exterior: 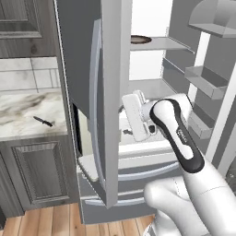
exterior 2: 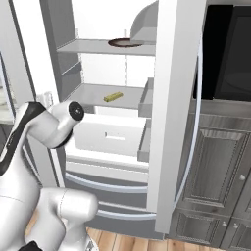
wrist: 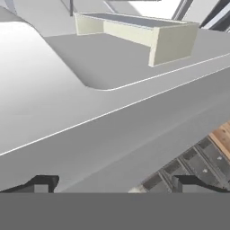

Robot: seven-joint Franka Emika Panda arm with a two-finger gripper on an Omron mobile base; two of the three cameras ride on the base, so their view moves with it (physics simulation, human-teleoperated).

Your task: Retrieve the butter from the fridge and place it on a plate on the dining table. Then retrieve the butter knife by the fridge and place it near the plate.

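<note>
The grey fridge (exterior 2: 171, 112) stands with both doors swung open. The butter (exterior 2: 113, 96), a small pale yellow-green stick, lies on the middle shelf inside. My gripper (wrist: 114, 186) is open with nothing between its dark fingertips (wrist: 41, 184), and it faces the grey fridge surfaces low down. My white hand (exterior: 133, 113) hovers just inside the fridge opening, beside the left door's edge and well short of the butter. The butter knife (exterior: 42, 121) lies on the marble counter left of the fridge. Plate and dining table are out of view.
The open left door (exterior: 110, 101) stands edge-on right beside my hand. A dark round dish (exterior 2: 126, 42) sits on the upper shelf. Door bins (exterior: 205, 80) line the right door. A white drawer (exterior 2: 112, 135) sits under the butter's shelf. Dark cabinets (exterior 2: 215, 171) stand to the right.
</note>
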